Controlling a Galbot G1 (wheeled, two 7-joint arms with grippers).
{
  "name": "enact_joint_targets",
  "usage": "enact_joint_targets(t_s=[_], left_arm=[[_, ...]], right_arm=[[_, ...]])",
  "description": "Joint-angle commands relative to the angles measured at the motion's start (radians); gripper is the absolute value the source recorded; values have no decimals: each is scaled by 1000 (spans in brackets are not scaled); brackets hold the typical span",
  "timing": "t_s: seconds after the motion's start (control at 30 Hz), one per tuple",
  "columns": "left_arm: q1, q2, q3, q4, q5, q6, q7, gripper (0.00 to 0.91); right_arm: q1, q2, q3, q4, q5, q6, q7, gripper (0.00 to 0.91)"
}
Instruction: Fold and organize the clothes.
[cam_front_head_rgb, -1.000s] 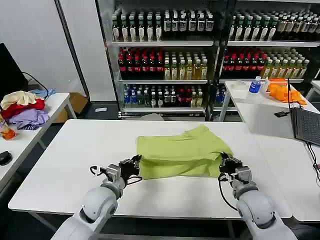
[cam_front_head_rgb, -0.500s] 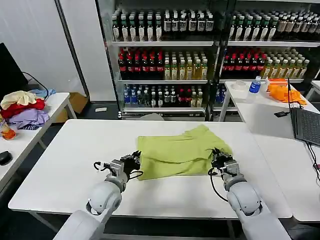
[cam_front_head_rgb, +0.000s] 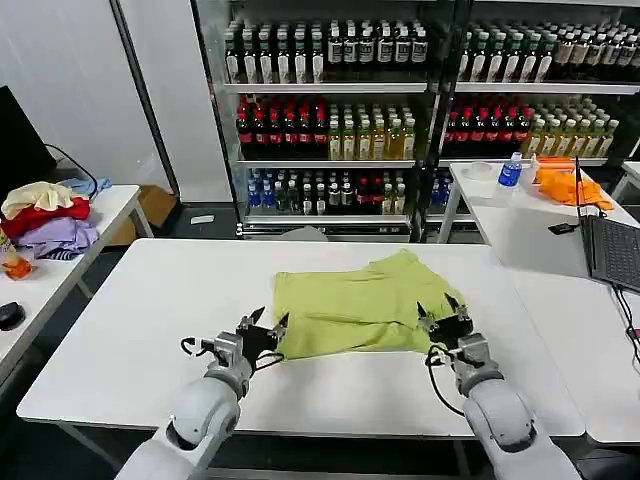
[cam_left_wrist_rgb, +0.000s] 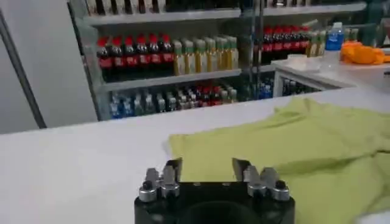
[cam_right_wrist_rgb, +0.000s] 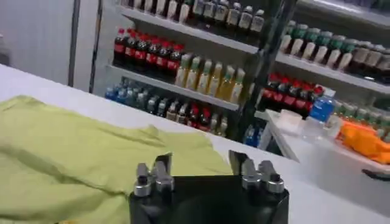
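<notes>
Head view: rumpled lime T-shirt

The T-shirt is a plain lime yellow-green, lying on a plain white counter. The left claw and right claw are black with silver-grey metal parts, on pale grey arms. On the side counter at the left edge sits a clothes pile in cream, red and lavender. An orange cloth lies on the far right white counter
</notes>
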Motion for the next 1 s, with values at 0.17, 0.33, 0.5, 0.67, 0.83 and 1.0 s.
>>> enact_joint_targets(t_s=[0.17,0.33,0.5,0.67,0.83,1.0], left_arm=[[56,-38,4,39,-6,1,-7,907],[42,-50,10,73,-5,0,-12,887],[36,-54,13,93,-1,-10,-21,20],[42,-52,12,86,-2,-7,-16,20],[54,-47,11,72,-7,-5,-4,20],[57,-44,6,63,-25,-8,2,20]], right_arm=[[-126,-4,132,-20,49,-100,28,907],[-116,5,114,-44,58,-123,40,907],[-111,14,90,-37,58,-120,40,907],[-97,13,69,-44,63,-112,42,30],[-87,13,54,-51,70,-111,41,0],[-82,14,51,-52,77,-110,39,0]])
